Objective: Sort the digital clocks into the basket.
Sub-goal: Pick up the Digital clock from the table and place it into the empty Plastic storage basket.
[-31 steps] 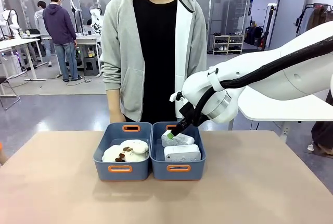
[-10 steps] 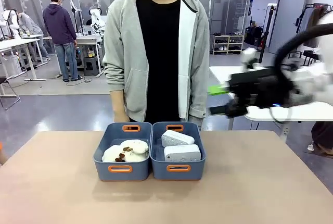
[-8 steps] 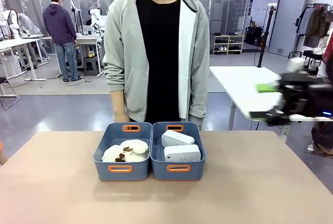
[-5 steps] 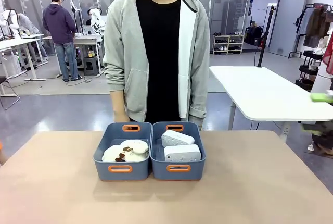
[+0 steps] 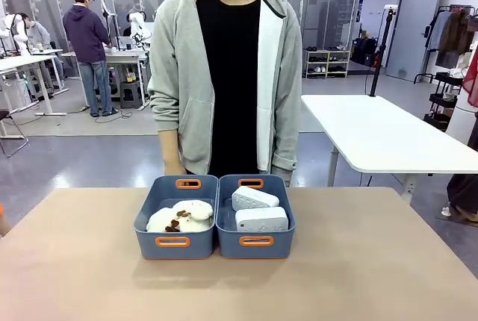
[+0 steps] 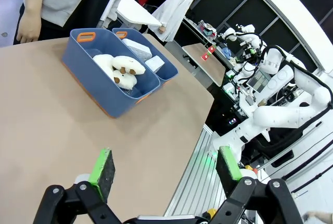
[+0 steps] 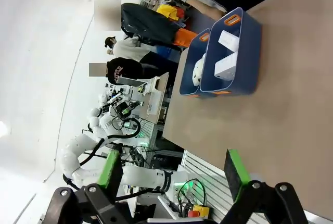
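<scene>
On the tan table (image 5: 373, 276), two joined slate-blue rectangular plastic bins with orange handle slots stand side by side at the far middle, just in front of the standing person in a grey hooded jacket (image 5: 224, 75). The left bin (image 5: 147, 220) holds fluffy cream-white plush toys (image 5: 181, 216) with brown marks. The right bin, the basket (image 5: 287, 220), holds both digital clocks: white rounded-corner rectangular plastic blocks. One clock (image 5: 254, 198) lies tilted toward the far wall; the other clock (image 5: 261, 219) lies in front of it, touching it, near the front handle slot.

The left gripper (image 6: 164, 165) hangs above the near table edge, well apart from the bins, its green pads spread wide with nothing between them. The right gripper (image 7: 174, 169) likewise sits back off the table edge, jaws spread and empty.

Judgement: the sort appears complete. No clock lies on the bare tabletop, so nothing seems left to move.
</scene>
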Controlling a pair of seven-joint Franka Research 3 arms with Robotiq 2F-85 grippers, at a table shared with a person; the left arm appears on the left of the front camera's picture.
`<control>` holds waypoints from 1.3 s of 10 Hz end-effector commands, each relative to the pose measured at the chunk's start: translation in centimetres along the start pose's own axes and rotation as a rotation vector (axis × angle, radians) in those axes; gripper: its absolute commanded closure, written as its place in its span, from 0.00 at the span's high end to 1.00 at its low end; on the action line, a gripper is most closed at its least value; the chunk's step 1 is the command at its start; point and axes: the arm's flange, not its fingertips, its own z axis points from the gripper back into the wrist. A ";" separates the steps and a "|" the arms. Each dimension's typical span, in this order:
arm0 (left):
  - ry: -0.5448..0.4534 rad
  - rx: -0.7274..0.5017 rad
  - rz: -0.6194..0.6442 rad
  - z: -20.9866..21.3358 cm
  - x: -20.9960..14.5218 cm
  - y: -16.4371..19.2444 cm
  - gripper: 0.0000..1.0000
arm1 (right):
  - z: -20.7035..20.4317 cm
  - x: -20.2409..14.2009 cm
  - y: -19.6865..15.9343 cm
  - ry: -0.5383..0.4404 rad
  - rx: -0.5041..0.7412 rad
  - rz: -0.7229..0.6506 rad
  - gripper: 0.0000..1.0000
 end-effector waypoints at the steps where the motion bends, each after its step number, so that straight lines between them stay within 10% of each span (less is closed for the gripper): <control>1: -0.013 0.001 0.000 0.0 0.2 -0.2 1.00 | -0.4 0.0 0.0 0.016 0.019 -0.024 1.00; 13: -0.013 0.001 0.000 0.0 0.2 -0.2 1.00 | -0.4 0.0 0.0 0.016 0.019 -0.024 1.00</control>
